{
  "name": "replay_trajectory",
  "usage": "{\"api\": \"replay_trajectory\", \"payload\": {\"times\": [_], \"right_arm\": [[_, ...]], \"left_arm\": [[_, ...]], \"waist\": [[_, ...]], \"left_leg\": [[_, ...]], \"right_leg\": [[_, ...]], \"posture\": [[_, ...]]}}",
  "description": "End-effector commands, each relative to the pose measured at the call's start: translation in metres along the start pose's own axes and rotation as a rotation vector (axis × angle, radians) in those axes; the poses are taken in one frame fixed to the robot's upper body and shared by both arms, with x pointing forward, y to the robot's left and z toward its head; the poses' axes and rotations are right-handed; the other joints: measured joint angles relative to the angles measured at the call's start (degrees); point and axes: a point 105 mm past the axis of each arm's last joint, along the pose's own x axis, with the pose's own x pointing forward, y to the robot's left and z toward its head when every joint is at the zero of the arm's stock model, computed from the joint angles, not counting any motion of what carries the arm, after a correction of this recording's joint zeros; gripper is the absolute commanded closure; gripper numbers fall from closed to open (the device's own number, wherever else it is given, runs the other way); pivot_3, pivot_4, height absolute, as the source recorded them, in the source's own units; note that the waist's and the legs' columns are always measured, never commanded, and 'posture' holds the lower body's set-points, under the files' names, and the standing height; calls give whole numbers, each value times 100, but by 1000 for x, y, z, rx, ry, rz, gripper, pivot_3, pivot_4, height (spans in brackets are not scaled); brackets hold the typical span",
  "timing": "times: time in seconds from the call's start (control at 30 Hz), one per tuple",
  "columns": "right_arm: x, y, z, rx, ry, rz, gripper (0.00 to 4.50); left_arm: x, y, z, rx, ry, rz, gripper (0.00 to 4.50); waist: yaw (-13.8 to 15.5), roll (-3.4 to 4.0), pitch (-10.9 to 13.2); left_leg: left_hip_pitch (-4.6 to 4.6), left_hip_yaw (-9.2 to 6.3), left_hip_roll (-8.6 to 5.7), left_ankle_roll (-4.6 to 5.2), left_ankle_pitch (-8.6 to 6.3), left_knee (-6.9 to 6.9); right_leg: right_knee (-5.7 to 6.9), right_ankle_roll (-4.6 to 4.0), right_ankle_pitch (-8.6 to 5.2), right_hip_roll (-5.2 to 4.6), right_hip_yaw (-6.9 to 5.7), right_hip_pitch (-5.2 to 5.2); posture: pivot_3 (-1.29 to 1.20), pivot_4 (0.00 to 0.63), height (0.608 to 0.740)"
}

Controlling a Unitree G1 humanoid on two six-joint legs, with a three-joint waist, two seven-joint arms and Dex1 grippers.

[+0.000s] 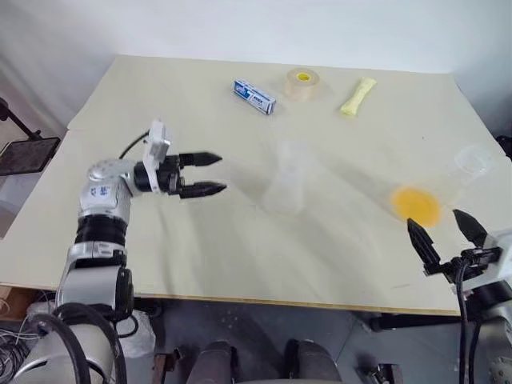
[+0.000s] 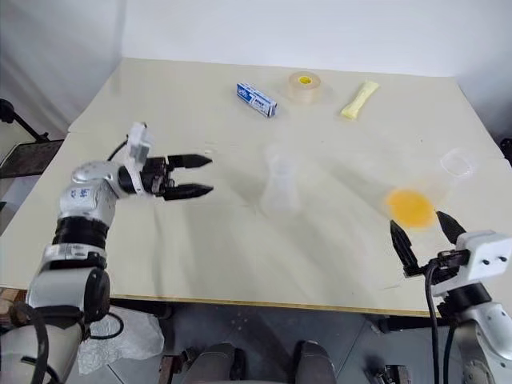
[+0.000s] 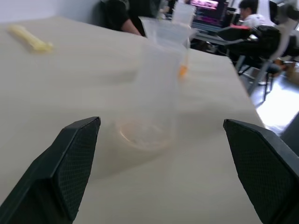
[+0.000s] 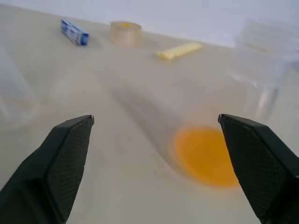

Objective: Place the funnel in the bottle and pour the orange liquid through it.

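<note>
Orange liquid [image 1: 415, 205] near the table's [image 1: 160, 88] right edge, perhaps pooled; both claws gaping, left claw [image 1: 210, 174], right claw [image 1: 446, 230].

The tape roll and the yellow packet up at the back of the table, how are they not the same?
The tape roll is round with a bright yellow middle; the yellow packet is long and thin. The tape roll looks see-through tan; the packet is pale yellow all over. Both lie flat on the table, untouched.

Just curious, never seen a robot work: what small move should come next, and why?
Probably ease the right gripper forward toward the funnel. It is open and empty, and the funnel sits just beyond the orange liquid, on that side, not yet in the bottle.
</note>
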Motion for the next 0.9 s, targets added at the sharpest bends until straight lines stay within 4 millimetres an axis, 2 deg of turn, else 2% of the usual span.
{"api": "replay_trajectory", "payload": {"times": [0.03, 0.2, 0.5, 0.9], "right_arm": [[-7, -10, 17, 1, -47, -83, 0], [-2, -16, 20, -13, -64, -134, 0], [32, -43, 17, 4, -83, -181, 0], [72, -60, 19, -5, -100, -151, 0]], "left_arm": [[3, -7, 18, 75, -112, -50, 21], [5, -7, 13, 104, -133, -47, 21], [4, -9, 11, 158, -175, -2, 21], [-1, -24, 3, 154, -199, 49, 21]], "waist": [[1, 0, 0], [-22, 5, -3], [-17, 7, -4], [-33, 11, -7]], "left_leg": [[-1, 0, 0, 0, 0, 1], [7, 6, 0, 0, 0, -4], [6, 10, -1, 0, 0, -3], [6, 11, 0, 0, 0, -3]], "right_leg": [[-1, 0, 0, 0, 0, 1], [-1, 0, 0, 1, 2, 1], [-1, 0, 0, 0, 3, 1], [-2, 0, 0, -1, 6, 1]], "posture": [[0, 150, 740], [0, 150, 740], [0, 150, 740], [0, 150, 740]]}}
